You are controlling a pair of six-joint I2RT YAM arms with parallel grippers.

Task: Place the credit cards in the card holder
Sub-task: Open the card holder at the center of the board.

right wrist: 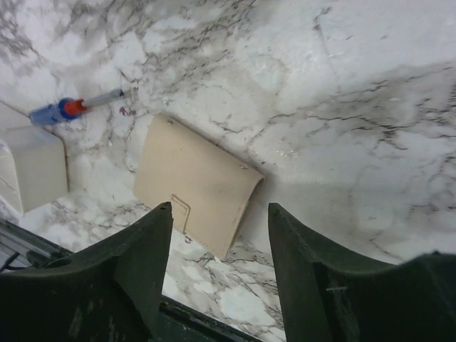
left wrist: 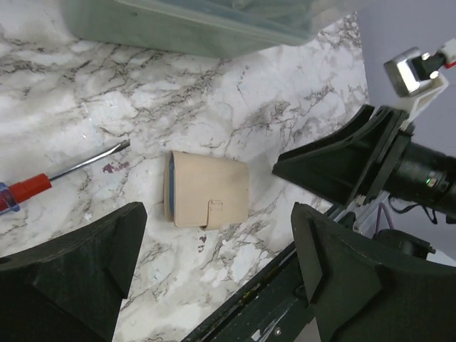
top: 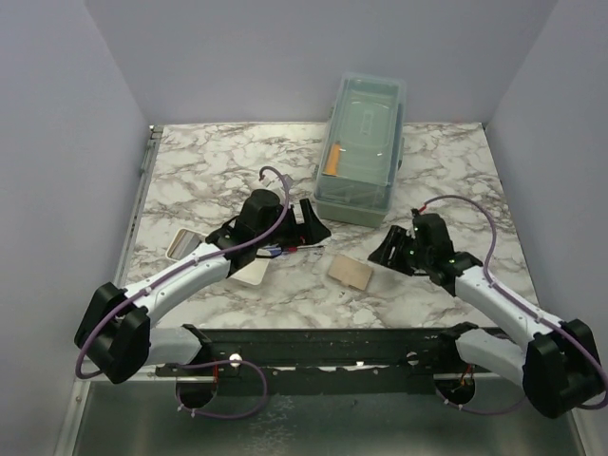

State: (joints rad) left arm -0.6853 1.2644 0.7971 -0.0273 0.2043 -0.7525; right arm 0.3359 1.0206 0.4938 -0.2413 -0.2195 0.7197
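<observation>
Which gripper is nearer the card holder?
The right gripper: its fingertips sit right beside the card holder; the left gripper is farther off.

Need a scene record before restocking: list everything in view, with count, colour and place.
card holder: 1, tan with blue lining, shut, front middle of table
screwdriver: 1, red and blue handle, left of the card holder
tray: 1, white, front left, partly under the left arm
lidded box: 1, translucent green-grey, back middle
stick-shaped object: 1, orange, seen through the box's left side
credit cards: none visible
table: 1, white-grey marble
left pincer: 1, black, open, empty, behind-left of the card holder
right pincer: 1, black, open, empty, just right of the card holder
</observation>
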